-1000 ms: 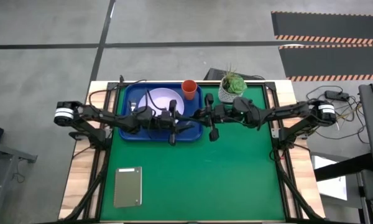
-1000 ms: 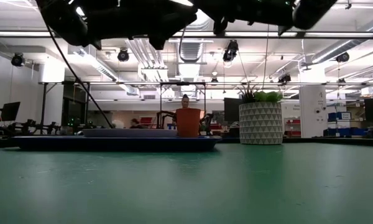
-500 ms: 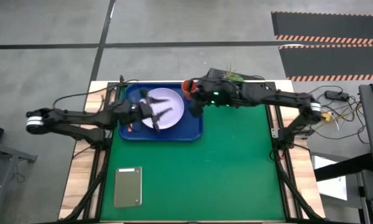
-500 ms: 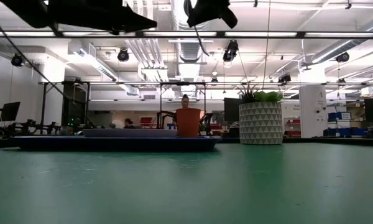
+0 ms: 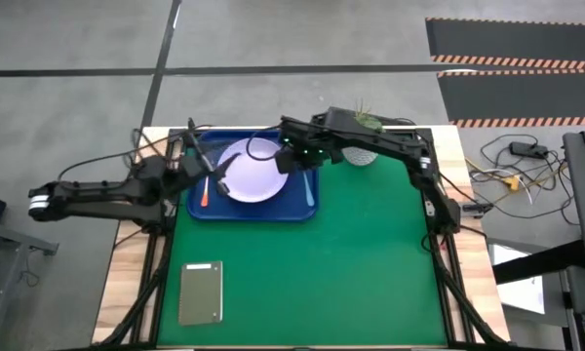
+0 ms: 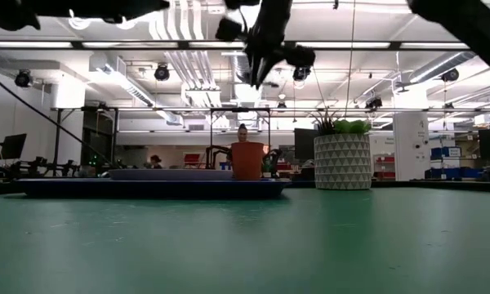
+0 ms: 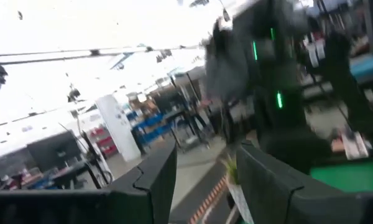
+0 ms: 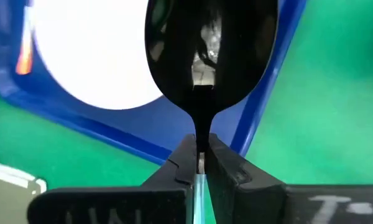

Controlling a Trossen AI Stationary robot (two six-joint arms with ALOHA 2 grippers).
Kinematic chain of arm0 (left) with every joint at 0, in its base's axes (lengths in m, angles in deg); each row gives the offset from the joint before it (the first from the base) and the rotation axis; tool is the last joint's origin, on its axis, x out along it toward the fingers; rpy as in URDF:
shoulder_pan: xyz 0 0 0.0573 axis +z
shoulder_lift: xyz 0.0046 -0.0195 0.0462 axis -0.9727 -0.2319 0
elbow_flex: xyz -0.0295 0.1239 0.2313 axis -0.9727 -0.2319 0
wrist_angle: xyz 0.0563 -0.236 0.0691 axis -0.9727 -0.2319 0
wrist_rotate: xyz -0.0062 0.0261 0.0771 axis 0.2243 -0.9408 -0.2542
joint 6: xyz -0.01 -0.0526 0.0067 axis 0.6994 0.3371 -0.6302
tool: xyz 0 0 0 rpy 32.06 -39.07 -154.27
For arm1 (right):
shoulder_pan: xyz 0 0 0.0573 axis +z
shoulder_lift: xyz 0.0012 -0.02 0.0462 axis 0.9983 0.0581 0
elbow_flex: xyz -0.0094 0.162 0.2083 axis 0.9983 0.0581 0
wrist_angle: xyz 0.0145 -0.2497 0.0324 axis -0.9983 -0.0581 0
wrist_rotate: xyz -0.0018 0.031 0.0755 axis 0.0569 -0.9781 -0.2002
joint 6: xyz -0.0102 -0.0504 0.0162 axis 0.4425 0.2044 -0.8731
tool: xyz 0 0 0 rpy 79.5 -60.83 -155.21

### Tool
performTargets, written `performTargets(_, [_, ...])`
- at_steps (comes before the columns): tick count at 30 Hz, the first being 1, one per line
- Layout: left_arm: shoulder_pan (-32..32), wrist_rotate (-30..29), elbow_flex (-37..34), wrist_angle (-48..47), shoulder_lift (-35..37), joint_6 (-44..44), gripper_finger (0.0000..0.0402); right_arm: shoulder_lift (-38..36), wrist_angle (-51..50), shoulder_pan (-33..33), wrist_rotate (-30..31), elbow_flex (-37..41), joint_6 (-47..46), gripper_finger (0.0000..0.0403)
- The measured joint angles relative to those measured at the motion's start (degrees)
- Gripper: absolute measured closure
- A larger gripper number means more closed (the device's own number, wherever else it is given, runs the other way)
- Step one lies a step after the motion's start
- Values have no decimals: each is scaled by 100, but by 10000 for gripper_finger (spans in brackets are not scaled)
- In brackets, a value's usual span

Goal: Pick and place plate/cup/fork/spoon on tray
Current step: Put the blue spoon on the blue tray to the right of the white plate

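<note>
Green matting covers the table seen from above, where the tray (image 5: 307, 210) holds the plate (image 5: 253, 174), with the fork (image 5: 205, 190) lying on the tray beside the plate. The right gripper (image 5: 286, 161) hangs over the tray; the left gripper (image 5: 193, 159) sits at the tray's outer edge.

From table height, the cup (image 6: 247, 160) stands at the tray's far side, the plant pot (image 6: 343, 161) just off the tray.

Left wrist view: fingers (image 7: 155, 180) spread apart, nothing between them.

Right wrist view: fingers pinch the spoon (image 8: 211, 62) by its handle above the tray's edge.
</note>
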Motion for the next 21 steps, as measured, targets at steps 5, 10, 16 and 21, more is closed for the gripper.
performTargets(5, [0, 0, -88, -23, 589, 53, 255, 447, -14, -174, -211, 35, -390, 391])
performTargets(10, [-4, 1, -283, -24, 1094, 141, 255, 822, 23, -223, -200, 37, -648, 391])
performTargets(16, [-4, 2, -409, -110, 1610, 148, 255, 1232, 20, -187, -293, 37, -825, 391])
performTargets(21, [0, 0, -412, -144, 1814, 145, 255, 1539, 33, -278, -689, 37, -891, 391])
